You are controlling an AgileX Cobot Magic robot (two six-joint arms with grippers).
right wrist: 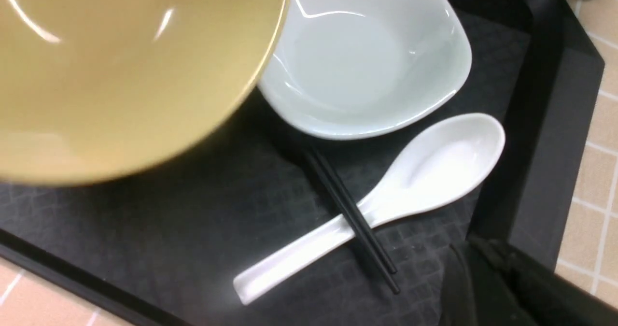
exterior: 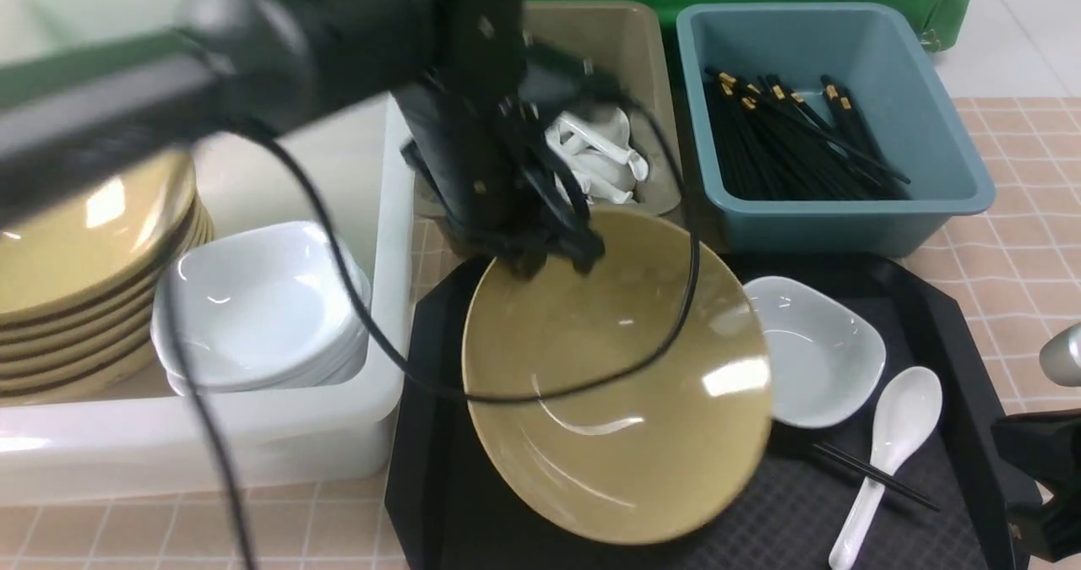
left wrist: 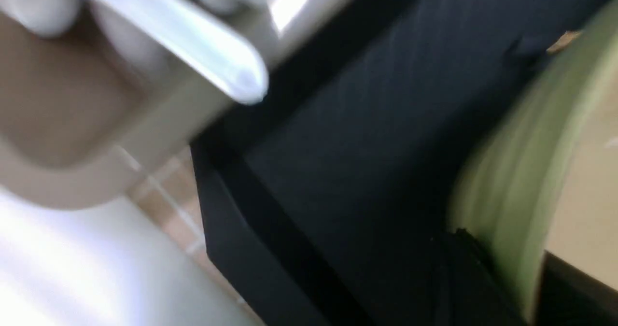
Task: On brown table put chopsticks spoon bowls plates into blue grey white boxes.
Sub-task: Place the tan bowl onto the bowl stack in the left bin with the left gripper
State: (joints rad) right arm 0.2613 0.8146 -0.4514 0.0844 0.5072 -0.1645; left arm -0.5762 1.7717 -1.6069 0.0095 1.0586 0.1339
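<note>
Front view showed the left gripper (exterior: 549, 257) pinched shut on the far rim of the bowl (exterior: 616, 401) above the tray (exterior: 946, 333), so carrying it into the white tub (exterior: 393, 215) left of the tray seemed next.

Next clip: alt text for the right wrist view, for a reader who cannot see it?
A white spoon lies on a black tray with a pair of black chopsticks crossing its handle. Beside it sits a white plate, partly hidden by the rim of a large tan bowl; pinkish tiled table shows beyond the tray.
</note>
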